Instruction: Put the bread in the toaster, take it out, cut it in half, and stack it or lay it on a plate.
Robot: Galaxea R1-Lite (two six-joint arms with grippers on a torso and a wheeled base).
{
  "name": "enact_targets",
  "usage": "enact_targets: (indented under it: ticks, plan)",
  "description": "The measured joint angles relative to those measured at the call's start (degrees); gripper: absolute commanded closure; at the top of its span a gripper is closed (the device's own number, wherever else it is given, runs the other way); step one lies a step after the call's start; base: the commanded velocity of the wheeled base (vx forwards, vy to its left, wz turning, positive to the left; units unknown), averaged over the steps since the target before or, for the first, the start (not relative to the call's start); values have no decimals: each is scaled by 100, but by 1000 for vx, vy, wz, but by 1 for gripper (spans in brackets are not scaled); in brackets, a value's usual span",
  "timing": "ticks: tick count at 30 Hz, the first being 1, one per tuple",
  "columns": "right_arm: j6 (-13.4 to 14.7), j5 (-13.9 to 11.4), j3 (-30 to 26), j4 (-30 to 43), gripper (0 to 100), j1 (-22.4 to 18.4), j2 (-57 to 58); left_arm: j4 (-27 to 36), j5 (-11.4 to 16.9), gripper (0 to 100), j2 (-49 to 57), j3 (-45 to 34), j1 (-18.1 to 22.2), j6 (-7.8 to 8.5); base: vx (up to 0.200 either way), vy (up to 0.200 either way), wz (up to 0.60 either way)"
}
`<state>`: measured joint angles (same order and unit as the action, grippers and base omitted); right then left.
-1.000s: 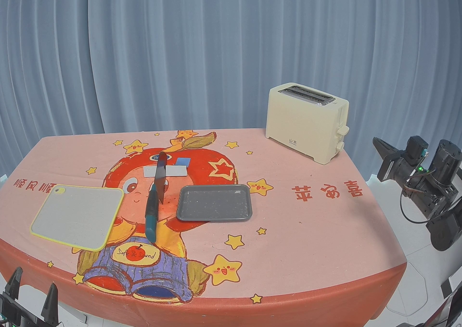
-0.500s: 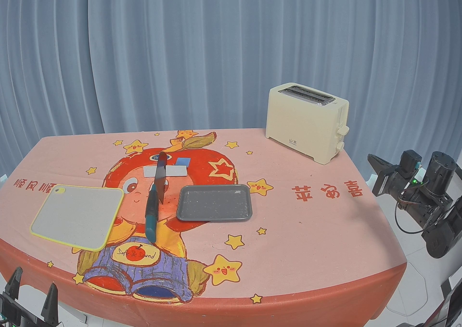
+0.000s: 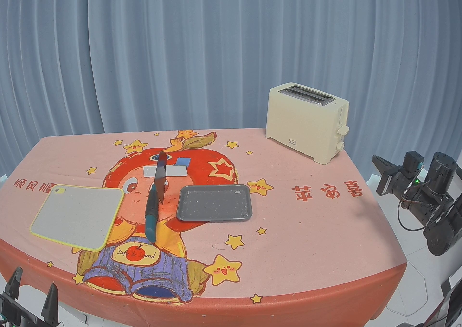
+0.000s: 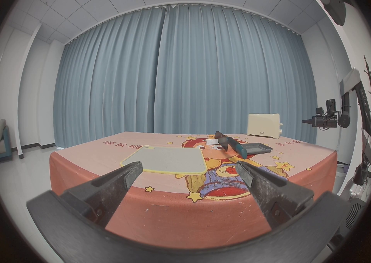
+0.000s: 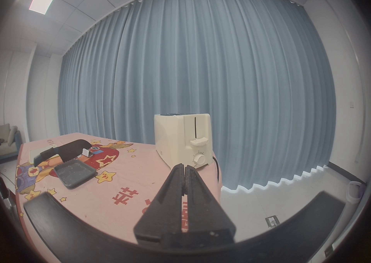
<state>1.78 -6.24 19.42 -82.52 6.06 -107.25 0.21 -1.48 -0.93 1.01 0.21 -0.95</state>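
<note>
A: Where is the toaster (image 3: 307, 121)?
B: It stands at the far right of the table (image 3: 308, 246). Its lever and knob face the right edge. I think that is so the right gripper (image 5: 184, 168) can get at them.
A: Is that hand close?
B: It hangs just past the table's right edge, near the toaster but apart from it. Its two fingers are pressed flat together, with nothing in them.
A: And the bread?
B: It may be down in the slots, but I cannot tell.
A: What about the other hand?
B: The left gripper (image 4: 188, 164) hangs low at the near left corner. Its fingers are spread wide and empty. It is near the cutting board (image 3: 77, 216), so I guess it is ready for the cutting.
A: Why is the knife (image 3: 154, 198) in the middle?
B: It lies between the board on the left and the grey plate (image 3: 214, 203) on the right. Its blade end rests across a small white strip (image 3: 175, 170). You cut on one side and lay the halves on the other. That looks handy.
</note>
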Motion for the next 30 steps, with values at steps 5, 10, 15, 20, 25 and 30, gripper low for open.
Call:
enact_targets:
  ticks: [5,10,15,20,25,30]
  plan:
    - [-45,-424,84,0,100,-188,-7,0,0,0,0,0,1,2,0,0,0]
    - [-127,-497,240,65,100,-356,-24,0,0,0,0,0,4,2,0,0,0]
    - [-138,-629,395,108,100,-438,-77,1,0,0,0,0,4,5,0,0,0]
    - [-143,-692,511,112,100,-527,-232,1,0,0,0,0,4,2,0,0,0]
    - [-143,-733,591,117,100,-566,-358,1,0,0,0,0,1,2,0,0,0]
    - [-135,-856,629,119,100,-575,-411,1,2,0,0,0,4,2,0,0,0]
